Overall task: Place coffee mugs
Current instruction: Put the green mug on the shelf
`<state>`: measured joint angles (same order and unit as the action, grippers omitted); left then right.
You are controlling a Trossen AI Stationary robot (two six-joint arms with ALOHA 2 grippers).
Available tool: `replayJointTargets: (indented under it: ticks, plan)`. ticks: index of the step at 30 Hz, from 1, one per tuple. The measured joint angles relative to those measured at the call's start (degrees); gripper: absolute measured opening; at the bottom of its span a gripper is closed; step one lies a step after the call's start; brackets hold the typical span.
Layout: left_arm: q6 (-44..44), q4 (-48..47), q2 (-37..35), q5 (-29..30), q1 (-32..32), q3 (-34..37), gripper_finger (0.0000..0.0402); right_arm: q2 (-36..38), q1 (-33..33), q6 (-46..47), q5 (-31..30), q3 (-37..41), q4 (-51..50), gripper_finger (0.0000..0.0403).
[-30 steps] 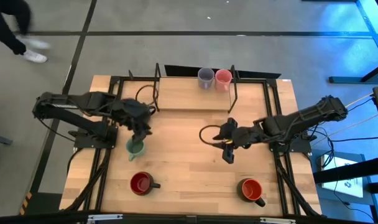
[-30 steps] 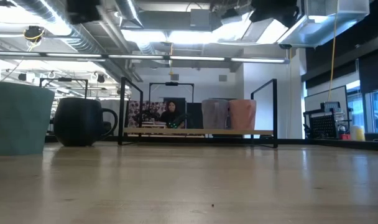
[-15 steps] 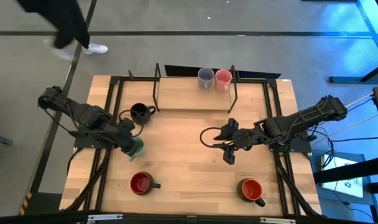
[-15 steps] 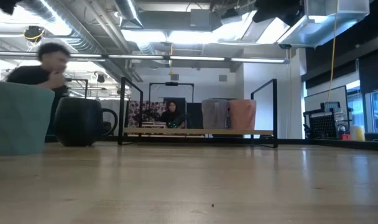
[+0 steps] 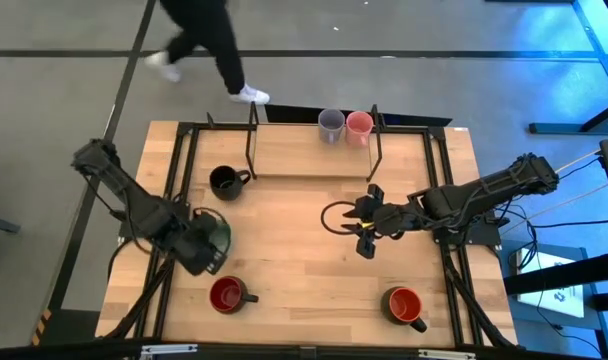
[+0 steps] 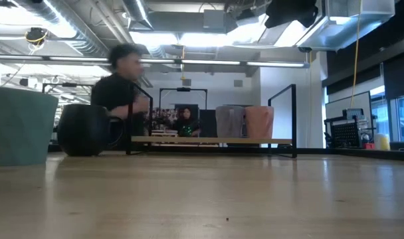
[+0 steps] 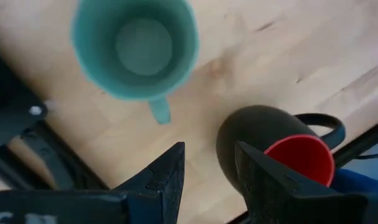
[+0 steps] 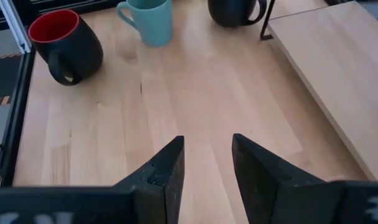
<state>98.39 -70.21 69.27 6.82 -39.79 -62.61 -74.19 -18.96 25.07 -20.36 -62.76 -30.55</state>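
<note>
Hovering above the left part of the wooden counter (image 5: 304,240), the left end effector (image 7: 207,171) has its fingers parted and grasps nothing; its wrist view looks down on the pale green mug (image 7: 136,46), standing upright with its handle toward the camera, and on a red-lined dark mug (image 7: 279,149) near it. From overhead the green mug (image 5: 216,232) is mostly covered by that arm, with the black mug (image 5: 224,181) farther back by the rack post and the red-lined mug (image 5: 227,294) nearer the front edge. The right end effector (image 5: 364,243) hangs over the counter's middle, fingers spread and empty (its wrist view shows bare wood between them). A second red-lined mug (image 5: 404,304) stands at the near right. On the raised wooden shelf (image 5: 304,150) at the far side, the lavender mug (image 5: 330,125) and the pink mug (image 5: 359,125) stand just beside each other. A person (image 5: 199,40) walks on the floor beyond the counter's far edge, blurred in the low view.
</note>
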Motion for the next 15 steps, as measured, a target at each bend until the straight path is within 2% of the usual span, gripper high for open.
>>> replayJointTargets:
  ticks: [5,11,15]
  plan:
    - [3.8,7.3,0.7,5.1,-5.8,4.9,0.0137,0.0,-0.1,0.0,0.4,0.0,-0.8,0.0122]
    - [13.7,6.0,0.7,10.7,-11.1,9.1,0.0137,0.0,-0.1,0.0,1.0,0.0,-2.6,0.0122]
    - [13.8,6.0,1.0,12.6,-12.3,11.2,0.0137,0.0,-0.1,0.0,1.0,0.0,-2.7,0.0122]
